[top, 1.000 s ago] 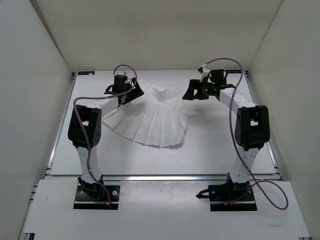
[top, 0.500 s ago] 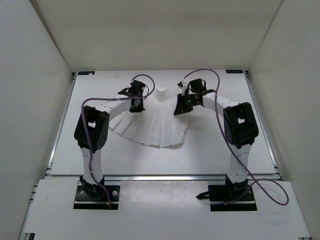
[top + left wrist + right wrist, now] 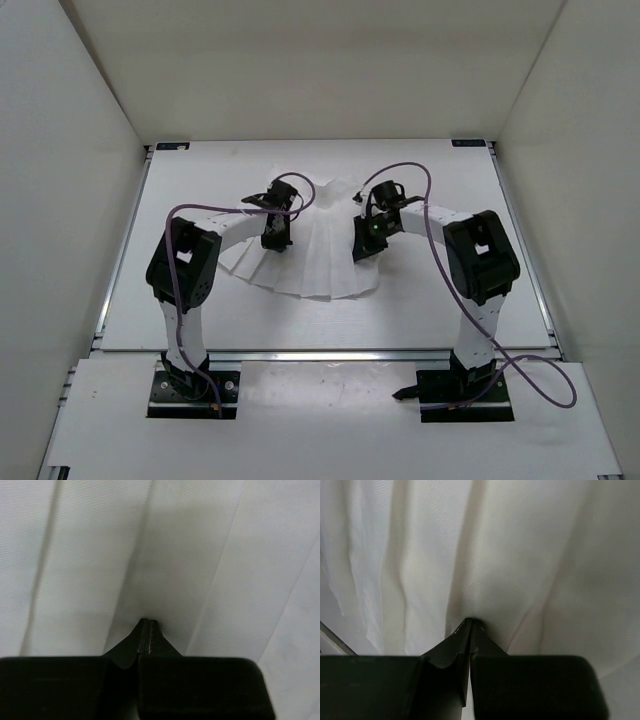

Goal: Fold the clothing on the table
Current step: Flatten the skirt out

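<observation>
Since a second ago, we see the right arm swing in from beyond the side of the skirt [image 3: 318, 262] and both arms come down onto it. The left gripper [image 3: 277, 240], which stood wide at the skirt's upper left edge, now sits on the left pleats below the waist. The right gripper [image 3: 362, 250], which hung clear of the skirt's right side, now sits on the right pleats at about the same level. The hem's left wing has drawn inward a little.

In the left wrist view, the left gripper [image 3: 148, 622] has its jaws pressed together, and the fabric puckers into creases that run to the tips, so it pinches the skirt. In the right wrist view, the right gripper [image 3: 471, 621] is also closed, with folds gathering at its tips in the same way.

The skirt lies spread on the table [image 3: 450, 300], with its narrow waist pointing away from the arm bases and its flared hem toward them.
</observation>
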{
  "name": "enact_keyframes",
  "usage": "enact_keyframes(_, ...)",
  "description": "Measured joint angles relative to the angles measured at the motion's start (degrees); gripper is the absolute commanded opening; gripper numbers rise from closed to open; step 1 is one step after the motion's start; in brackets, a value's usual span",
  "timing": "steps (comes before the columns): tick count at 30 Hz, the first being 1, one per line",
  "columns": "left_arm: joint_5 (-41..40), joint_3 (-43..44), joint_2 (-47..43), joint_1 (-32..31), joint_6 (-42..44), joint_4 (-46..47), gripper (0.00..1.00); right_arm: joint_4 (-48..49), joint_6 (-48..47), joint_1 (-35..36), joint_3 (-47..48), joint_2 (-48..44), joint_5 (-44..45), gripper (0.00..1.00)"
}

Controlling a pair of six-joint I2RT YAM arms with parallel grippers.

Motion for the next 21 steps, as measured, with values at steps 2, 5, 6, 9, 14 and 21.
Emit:
enact_keyframes(2, 0.98, -1.36, -1.03, -0.74, -0.52, 0.22, 0.0, 0.44, 0.28, -1.27, -2.47, -2.01, 1.05, 0.0)
enact_keyframes(5, 2.12, -4.79, -3.69, -3.06, -1.42, 0.17, 0.0, 0.48, 0.7, -3.58, -7.17, -5.92, 2.32, 0.0)
enact_keyframes(6, 2.58, -6.25, -4.98, -4.15, -1.7, -0.13, 0.0, 0.37, 0.81, -4.24, -8.57, -7.19, 2.69, 0.0)
enact_keyframes(9, 4.2, -11.91, -9.94, -8.11, -2.58, -2.01, 0.0, 0.35, 1.27, -5.64, -12.61, -11.02, 3.69, 0.0)
enact_keyframes(14, 7.21, -18.8, -17.46, -11.26, -3.54, -7.63, 0.0, -0.76, 3.19, -2.19, -20.31, -19.23, 5.35, 0.0)
enact_keyframes(21, 9.01, -14.05, -21.4, -6.34, -2.69, -12.41, 0.5, -3.48, 4.0, 1.42, -21.14, -27.28, 4.24, 0.54)
